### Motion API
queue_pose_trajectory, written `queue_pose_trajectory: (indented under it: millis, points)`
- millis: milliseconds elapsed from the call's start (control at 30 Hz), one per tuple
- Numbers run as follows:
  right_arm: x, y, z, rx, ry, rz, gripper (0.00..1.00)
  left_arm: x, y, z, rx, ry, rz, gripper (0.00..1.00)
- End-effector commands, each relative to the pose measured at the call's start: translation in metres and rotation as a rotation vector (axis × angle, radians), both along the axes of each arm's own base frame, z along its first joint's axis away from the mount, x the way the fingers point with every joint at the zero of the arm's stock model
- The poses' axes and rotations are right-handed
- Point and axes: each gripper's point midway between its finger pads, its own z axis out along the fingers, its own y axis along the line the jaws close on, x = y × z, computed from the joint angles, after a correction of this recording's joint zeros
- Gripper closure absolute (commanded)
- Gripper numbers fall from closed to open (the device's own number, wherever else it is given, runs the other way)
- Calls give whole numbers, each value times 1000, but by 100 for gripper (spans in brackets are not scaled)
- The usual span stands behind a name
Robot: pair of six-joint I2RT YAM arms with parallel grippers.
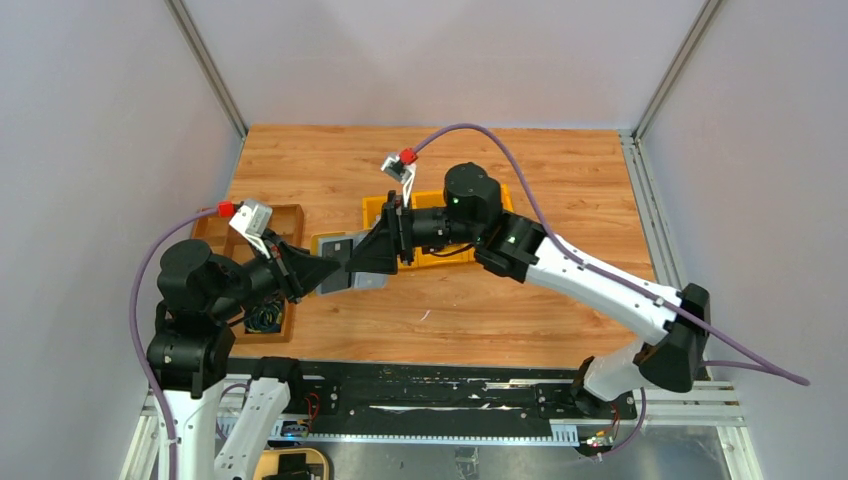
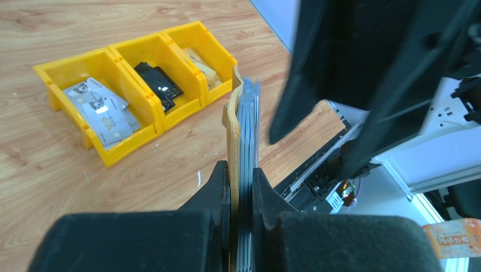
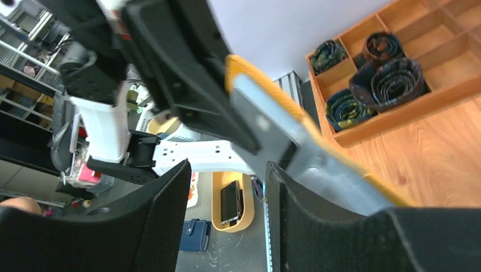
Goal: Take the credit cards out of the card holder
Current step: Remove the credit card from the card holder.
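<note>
My left gripper is shut on the card holder and holds it up off the table. In the left wrist view the card holder stands edge-on between my left gripper's jaws, mustard cover on the left, thin grey layers on the right; single cards cannot be told apart. My right gripper is open right at the holder's far end. In the right wrist view the holder runs slanted past the right finger, not in the gap of my right gripper.
Yellow bins sit behind on the table, holding grey cards, black cards and tan cards; they show in the top view under the right arm. A brown compartment tray with rolled ties stands at left.
</note>
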Motion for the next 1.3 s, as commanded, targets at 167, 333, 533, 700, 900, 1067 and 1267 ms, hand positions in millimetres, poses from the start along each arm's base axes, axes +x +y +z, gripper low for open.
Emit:
queue_pose_trajectory:
  millis: [167,333,533,700,900,1067,1267]
  points:
    - [4,9,-33,-66,72,-24,46,-20,-15,35,-84,-99,-119,100]
    - [6,5,-45,-94,75,-50,46,-24,-19,43,-120,-97,-147,100]
    - [4,13,-49,-88,111,-17,51,-27,-23,46,-155,-83,-173,100]
    - [-1,21,-38,-29,146,41,63,-28,-26,46,-196,-77,-196,98]
    - [-16,21,-24,70,188,132,82,-31,-33,44,-256,-40,-264,75]
    - [-23,14,-17,129,214,175,93,-35,-37,44,-295,2,-316,60]
    - [-29,6,-16,163,218,201,100,-37,-39,45,-315,41,-343,58]
